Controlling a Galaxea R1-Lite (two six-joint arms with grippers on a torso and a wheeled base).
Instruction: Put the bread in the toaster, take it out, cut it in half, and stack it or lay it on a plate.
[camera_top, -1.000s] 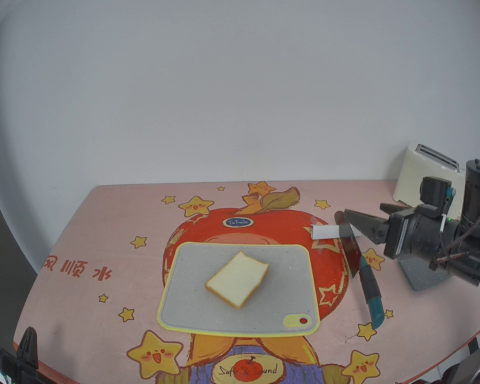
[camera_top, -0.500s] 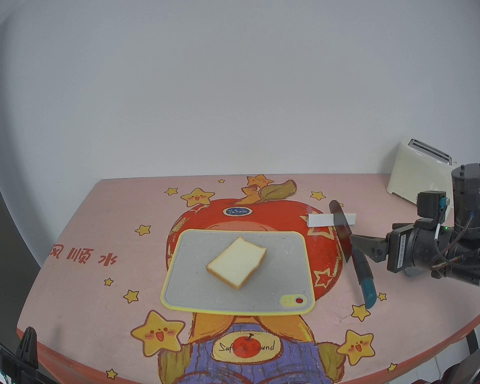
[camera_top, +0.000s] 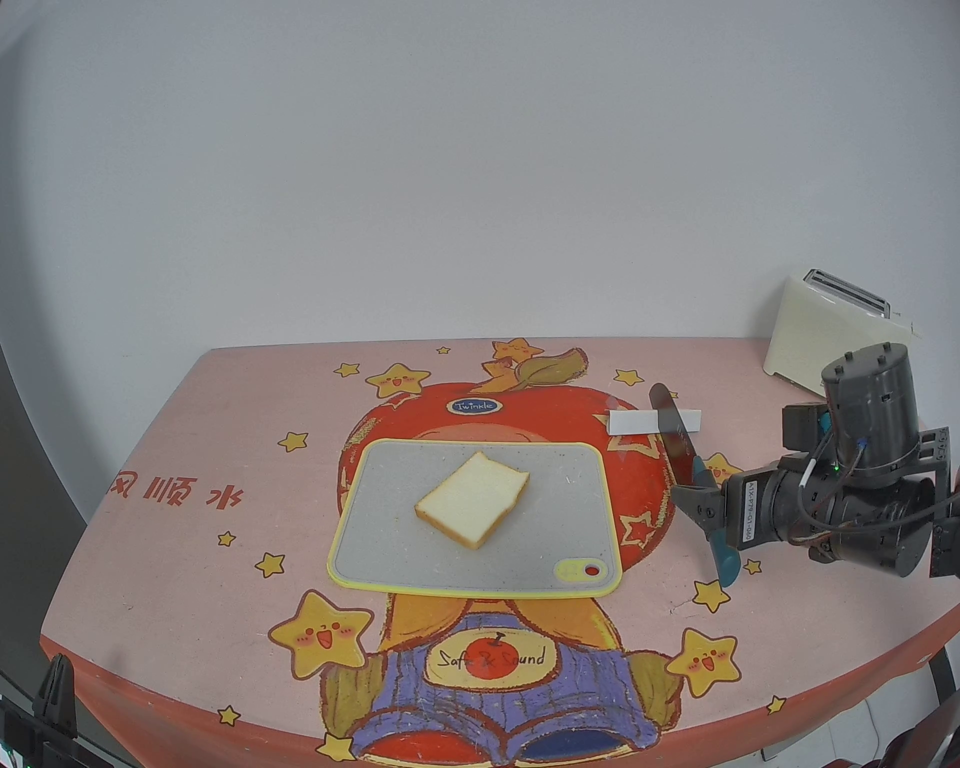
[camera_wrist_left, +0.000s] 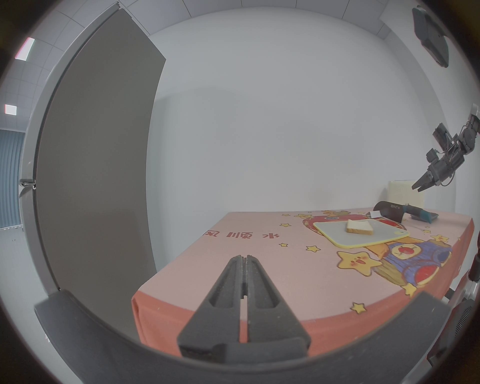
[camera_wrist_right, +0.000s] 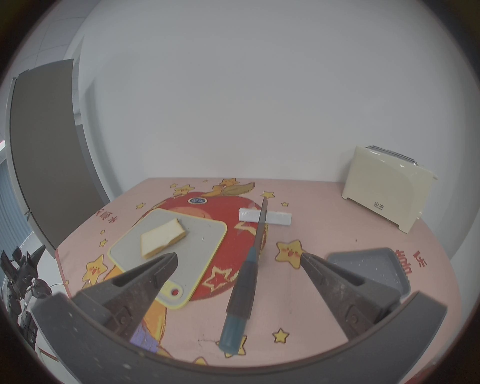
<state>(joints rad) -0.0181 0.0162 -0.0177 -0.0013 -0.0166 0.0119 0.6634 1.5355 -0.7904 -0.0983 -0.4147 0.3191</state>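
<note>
L gripper (camera_wrist_left: 244, 272) is sitting closed off the table's (camera_top: 180, 450) front-left corner. Bread (camera_top: 472, 498) is lying flat on the cutting board (camera_top: 385, 545) — knife (camera_top: 676, 432) just right of it, R gripper (camera_wrist_right: 237, 257) hovering over its handle, jaws spread wide — toaster (camera_top: 820, 330) standing back-right.

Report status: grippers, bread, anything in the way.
Right gripper open, above knife; left gripper shut, off the table. Bread whole on board, uncut. Knife beside board, blade on white block; nothing blocking it.
</note>
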